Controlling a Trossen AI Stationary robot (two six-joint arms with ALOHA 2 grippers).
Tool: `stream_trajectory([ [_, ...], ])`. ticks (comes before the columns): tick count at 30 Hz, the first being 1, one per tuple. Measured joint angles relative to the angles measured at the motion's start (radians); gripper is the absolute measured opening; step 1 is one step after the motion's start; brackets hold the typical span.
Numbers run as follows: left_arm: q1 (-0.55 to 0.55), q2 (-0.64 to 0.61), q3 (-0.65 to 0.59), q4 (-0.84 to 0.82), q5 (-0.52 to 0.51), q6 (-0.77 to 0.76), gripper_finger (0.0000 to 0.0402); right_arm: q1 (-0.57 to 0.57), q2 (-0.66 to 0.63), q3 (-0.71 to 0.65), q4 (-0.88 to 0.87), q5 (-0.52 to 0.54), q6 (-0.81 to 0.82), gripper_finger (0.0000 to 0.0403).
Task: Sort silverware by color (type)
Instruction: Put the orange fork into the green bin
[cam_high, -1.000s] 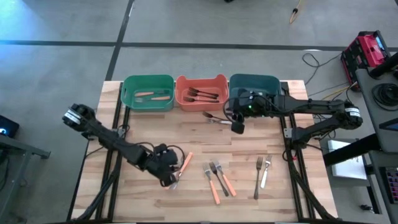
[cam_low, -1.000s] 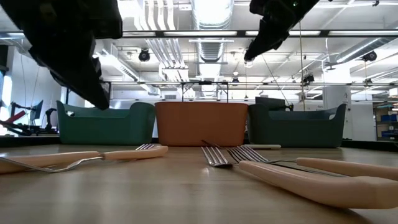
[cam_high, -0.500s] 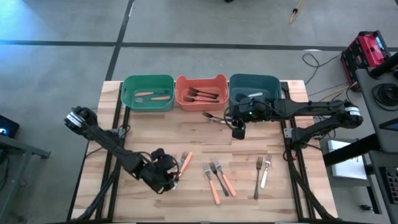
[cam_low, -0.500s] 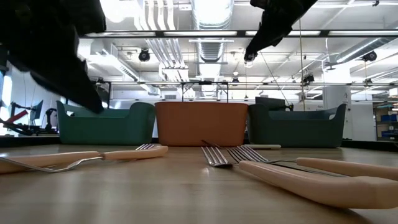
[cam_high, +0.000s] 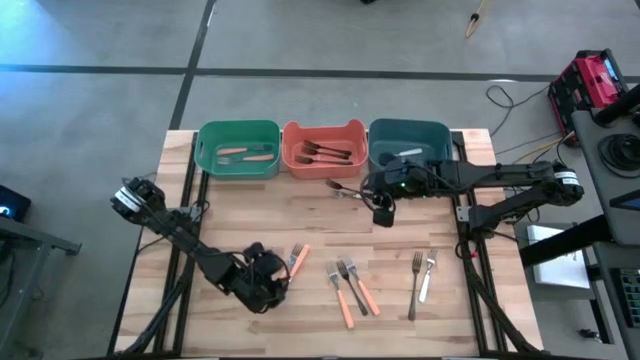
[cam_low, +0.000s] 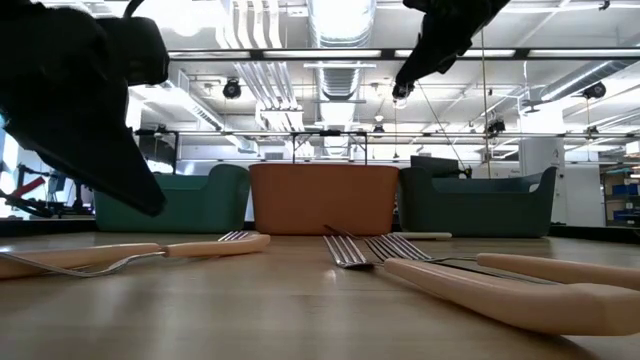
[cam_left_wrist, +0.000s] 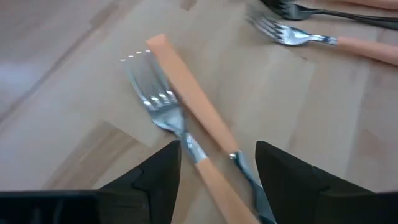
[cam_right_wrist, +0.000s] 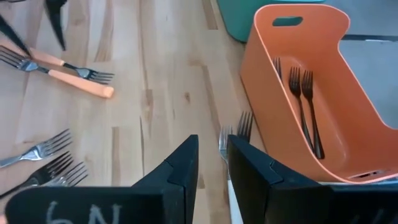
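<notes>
Two orange-handled forks (cam_left_wrist: 186, 118) lie side by side on the table (cam_high: 240, 215) at the near left (cam_high: 297, 258), flat on the wood. My left gripper (cam_left_wrist: 217, 186) is low over them, open, touching neither; in the high view my left gripper (cam_high: 268, 287) stands just left of them. My right gripper (cam_right_wrist: 211, 171) hangs high near the orange bin (cam_high: 322, 147), its fingers a narrow gap apart with nothing between them. Below it two forks (cam_high: 345, 190) lie on the table.
At the far edge a green bin (cam_high: 238, 148) holds orange-handled forks, the orange bin dark forks (cam_right_wrist: 305, 112), and a dark teal bin (cam_high: 408, 145) a white one. Three more forks (cam_high: 350, 285) lie near centre and a dark one and a pale one (cam_high: 420, 275) at the near right.
My left gripper has sunk toward the table and drawn back a little toward the near left corner, ending low beside the two side-by-side orange-handled forks. The forks lie as they did.
</notes>
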Motion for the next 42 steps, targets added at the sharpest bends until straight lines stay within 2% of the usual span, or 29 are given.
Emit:
stream_trajectory([
  [19,-0.001,0.092,-0.015,0.019,-0.008,-0.049,0.0178,0.002,0.0,0.0,0.001,0.001,-0.018,0.0077],
  [27,-0.002,0.146,-0.01,-0.018,-0.032,-0.121,0.0172,0.002,0.0,0.0,0.001,0.001,-0.017,0.0077],
  [32,-0.002,0.166,-0.01,-0.034,-0.035,-0.143,0.0138,0.002,0.0,0.0,0.001,0.001,-0.015,0.0077],
  [42,0.0,0.153,-0.014,-0.057,-0.036,-0.153,0.0031,0.002,0.0,0.0,0.001,0.001,-0.018,0.0077],
])
